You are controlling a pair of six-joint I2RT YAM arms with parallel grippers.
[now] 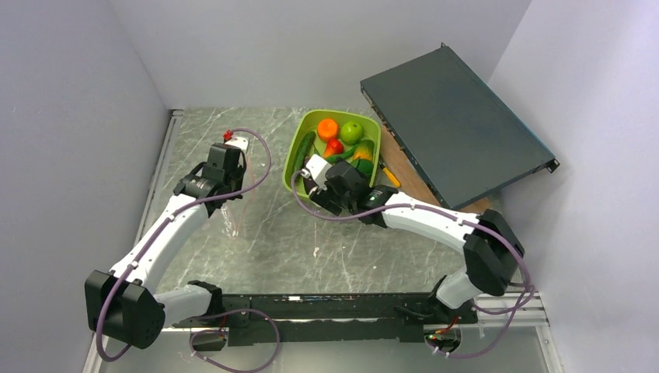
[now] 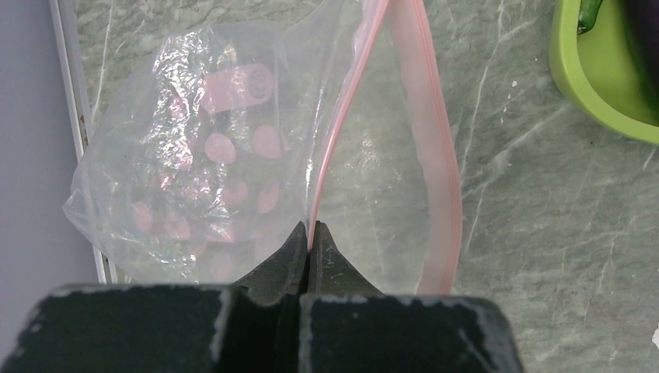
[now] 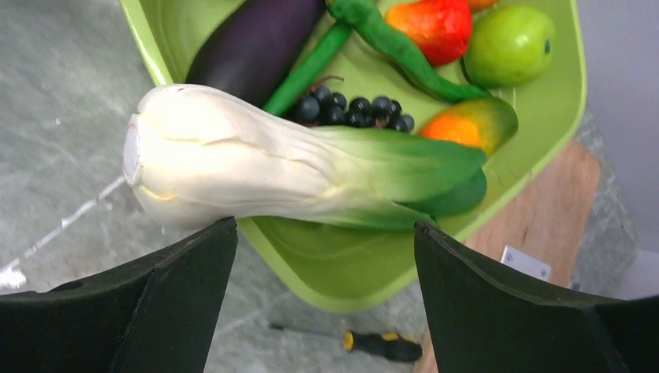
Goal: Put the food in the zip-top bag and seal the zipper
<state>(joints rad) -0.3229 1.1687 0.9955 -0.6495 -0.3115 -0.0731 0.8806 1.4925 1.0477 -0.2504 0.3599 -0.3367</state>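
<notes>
A clear zip-top bag (image 2: 202, 163) hangs under my left gripper (image 2: 311, 229), which is shut on one side of its pink zipper (image 2: 342, 116). The zipper's other side (image 2: 435, 171) bows away, so the mouth gapes. The food lies in a lime-green tray (image 3: 357, 291): eggplant (image 3: 256, 43), green pods (image 3: 388, 39), grapes (image 3: 353, 109), red pepper (image 3: 435, 27) and green apple (image 3: 509, 43). The bok choy (image 3: 295, 167) rests across the tray's near rim. My right gripper (image 3: 322, 229) is open wide just short of the bok choy, holding nothing. From above, my left gripper (image 1: 228, 155) is left of the tray (image 1: 294, 159) and my right gripper (image 1: 320, 179) is at its near rim.
A dark flat metal box (image 1: 458, 132) leans at the back right over a wooden board (image 1: 404, 167). A screwdriver (image 3: 381, 344) with a yellow and black handle lies on the marble table beside the tray. Grey walls close in on the left, back and right.
</notes>
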